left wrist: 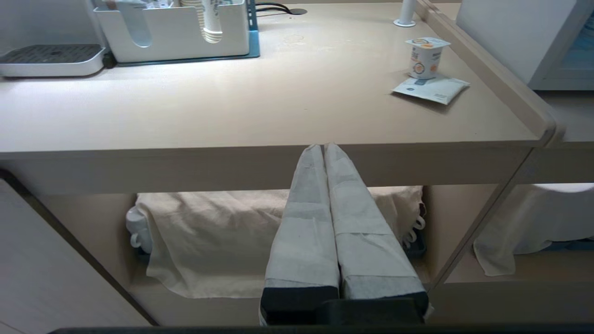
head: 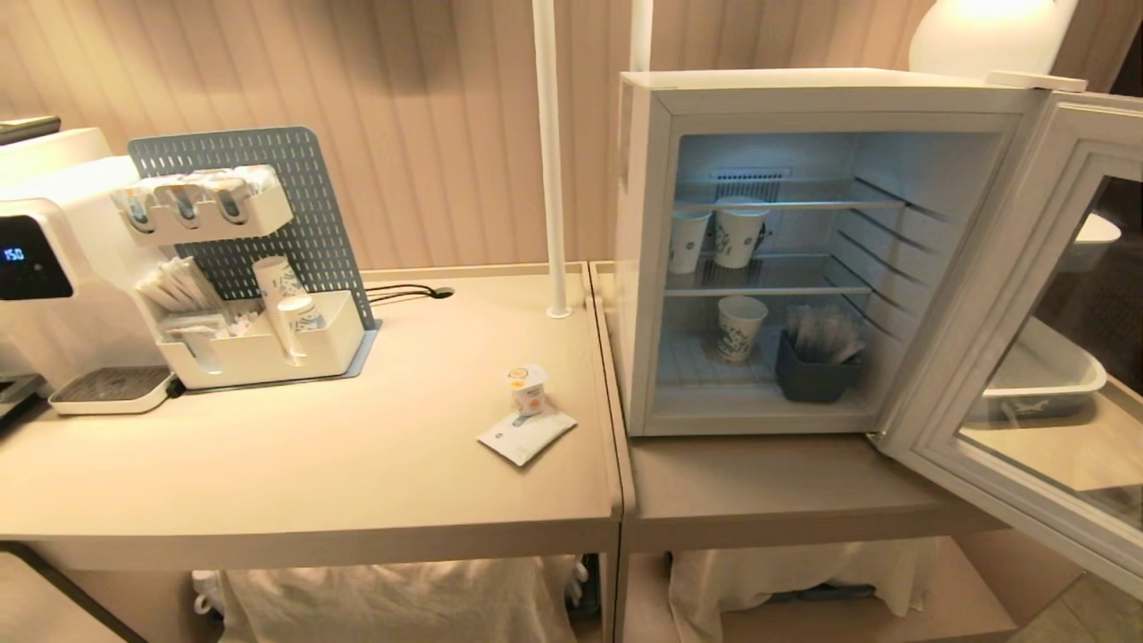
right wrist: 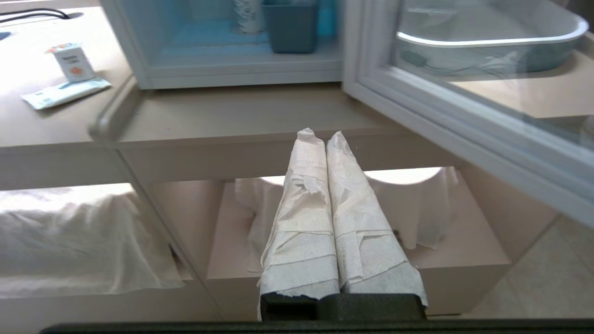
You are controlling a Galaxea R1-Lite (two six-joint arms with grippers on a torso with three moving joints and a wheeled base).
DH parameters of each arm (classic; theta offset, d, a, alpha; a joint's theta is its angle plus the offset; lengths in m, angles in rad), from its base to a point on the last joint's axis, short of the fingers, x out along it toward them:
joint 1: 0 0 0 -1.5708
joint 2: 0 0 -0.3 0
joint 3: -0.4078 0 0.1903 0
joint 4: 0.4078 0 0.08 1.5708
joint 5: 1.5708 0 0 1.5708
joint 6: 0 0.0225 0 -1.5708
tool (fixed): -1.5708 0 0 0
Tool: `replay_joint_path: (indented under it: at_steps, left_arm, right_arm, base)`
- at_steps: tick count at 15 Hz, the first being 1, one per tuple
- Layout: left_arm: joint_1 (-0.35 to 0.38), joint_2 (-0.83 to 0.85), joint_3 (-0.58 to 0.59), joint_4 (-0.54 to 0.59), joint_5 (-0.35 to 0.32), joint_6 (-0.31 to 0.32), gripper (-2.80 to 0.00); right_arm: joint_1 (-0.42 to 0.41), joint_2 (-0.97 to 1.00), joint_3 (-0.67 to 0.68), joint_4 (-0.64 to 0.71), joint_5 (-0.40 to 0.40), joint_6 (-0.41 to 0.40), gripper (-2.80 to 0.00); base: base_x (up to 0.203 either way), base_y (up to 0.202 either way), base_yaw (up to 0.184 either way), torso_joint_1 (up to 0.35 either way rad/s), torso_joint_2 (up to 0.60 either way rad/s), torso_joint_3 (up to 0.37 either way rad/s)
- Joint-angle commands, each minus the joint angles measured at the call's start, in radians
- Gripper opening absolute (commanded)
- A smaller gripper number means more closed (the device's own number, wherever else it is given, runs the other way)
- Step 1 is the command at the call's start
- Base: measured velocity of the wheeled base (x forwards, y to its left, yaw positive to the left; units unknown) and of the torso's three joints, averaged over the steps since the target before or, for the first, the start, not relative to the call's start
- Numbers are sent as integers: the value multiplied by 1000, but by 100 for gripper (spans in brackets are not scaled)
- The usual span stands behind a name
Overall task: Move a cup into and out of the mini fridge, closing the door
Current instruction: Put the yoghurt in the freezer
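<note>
**Op:** Nearest to me in the wrist views: left tool [left wrist: 323,149] and right tool [right wrist: 317,135], both with taped fingers pressed flat together, nothing held. Both hang below the worktop [head: 357,464] front edge, neither in the head view.

**Eng:** Where's the cup?

**Op:** The cup [head: 528,389] stands upright on the worktop, just left of the mini fridge [head: 643,259], near the seam between the two tops. It's standing on the back edge of a flat white sachet [head: 525,435]. The door [head: 1027,357] is swung wide open to the fridge's right. Bottom shelf has a paper cup [head: 740,327] and a dark bin [head: 813,375], with free floor in front of them.

**Eng:** Handling?

**Op:** My read: small sealed tub, light, thin plastic walls that give if squeezed hard. Sides taper toward the base and look smooth, so likely slippery. Foil-type lid, I'd not press on it.

**Eng:** Grip point?

**Op:** Across the body at mid-height, below the lid rim, from the side. Moderate squeeze. The rim should stop it from dropping through.

**Eng:** Risks?

**Op:** It could tip on first contact, being so light. The sachet beneath could drag along or skew it.
</note>
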Motion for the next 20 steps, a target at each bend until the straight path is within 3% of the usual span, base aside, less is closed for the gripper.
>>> replay_joint_path:
  at_steps: [1,20]
  left_arm:
    - [1,0,0,0,0,-1,-280]
    - [1,0,0,-1,0,-4,-280]
  right_arm:
    - [1,1,0,0,0,-1,-280]
    - [1,1,0,0,0,-1,-280]
  base:
    - [0,193,-2,2,6,10]
    - [0,191,-1,1,3,3]
